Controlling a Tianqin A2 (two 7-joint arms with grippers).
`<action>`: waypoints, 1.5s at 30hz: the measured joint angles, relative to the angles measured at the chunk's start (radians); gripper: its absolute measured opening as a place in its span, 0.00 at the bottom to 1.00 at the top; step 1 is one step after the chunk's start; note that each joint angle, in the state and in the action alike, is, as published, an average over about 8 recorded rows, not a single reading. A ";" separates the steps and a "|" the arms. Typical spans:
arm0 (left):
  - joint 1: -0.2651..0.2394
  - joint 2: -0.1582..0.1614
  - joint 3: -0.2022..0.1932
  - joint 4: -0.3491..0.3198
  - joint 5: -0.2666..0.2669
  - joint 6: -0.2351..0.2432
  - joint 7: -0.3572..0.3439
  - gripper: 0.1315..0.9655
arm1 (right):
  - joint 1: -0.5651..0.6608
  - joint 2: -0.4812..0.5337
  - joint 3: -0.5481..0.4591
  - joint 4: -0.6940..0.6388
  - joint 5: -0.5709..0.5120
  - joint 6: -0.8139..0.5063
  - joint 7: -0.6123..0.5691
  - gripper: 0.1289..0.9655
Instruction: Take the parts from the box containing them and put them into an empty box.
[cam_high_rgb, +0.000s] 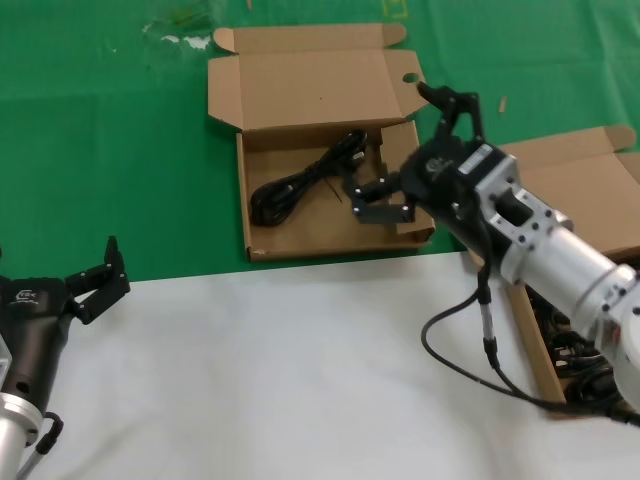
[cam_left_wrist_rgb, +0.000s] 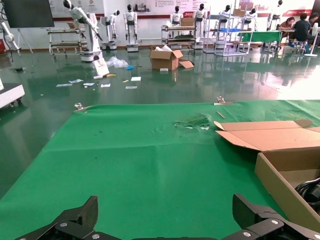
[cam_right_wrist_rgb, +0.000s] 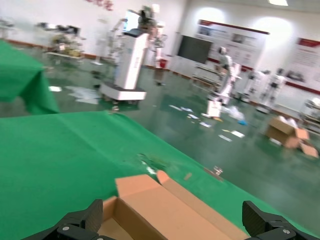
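1. Nearest in, the left gripper (cam_high_rgb: 95, 280) was parked at the near left over the white sheet (cam_high_rgb: 300, 380), fingers spread and holding nothing.
2. On the near right, the source box (cam_high_rgb: 545, 350) still had a tangle of black cables (cam_high_rgb: 575, 365) in it, mostly hidden under the right arm, so I'd say plenty was left to move.
3. A bit farther, the right gripper (cam_high_rgb: 410, 165) hung over the right end of the receiving box (cam_high_rgb: 330, 225), jaws wide apart and empty.
4. One cable bundle (cam_high_rgb: 305, 185) already lay inside that box, just left of the gripper, so at least one transfer looked done. The round hole (cam_high_rgb: 411, 77) showed in the lid flap.
5. The far table was covered in green cloth (cam_high_rgb: 100, 130).
6. Beyond it, a workshop hall with a shiny floor, other robots (cam_left_wrist_rgb: 131, 25) and a loose carton (cam_left_wrist_rgb: 166, 58).
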 joint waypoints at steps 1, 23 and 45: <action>0.000 0.000 0.000 0.000 0.000 0.000 0.000 0.92 | -0.013 -0.002 0.007 0.004 0.007 0.013 0.001 1.00; 0.000 0.000 0.000 0.000 0.000 0.000 0.001 1.00 | -0.301 -0.055 0.158 0.092 0.170 0.295 0.031 1.00; 0.000 0.000 0.000 0.000 0.000 0.000 0.000 1.00 | -0.364 -0.067 0.191 0.111 0.206 0.358 0.037 1.00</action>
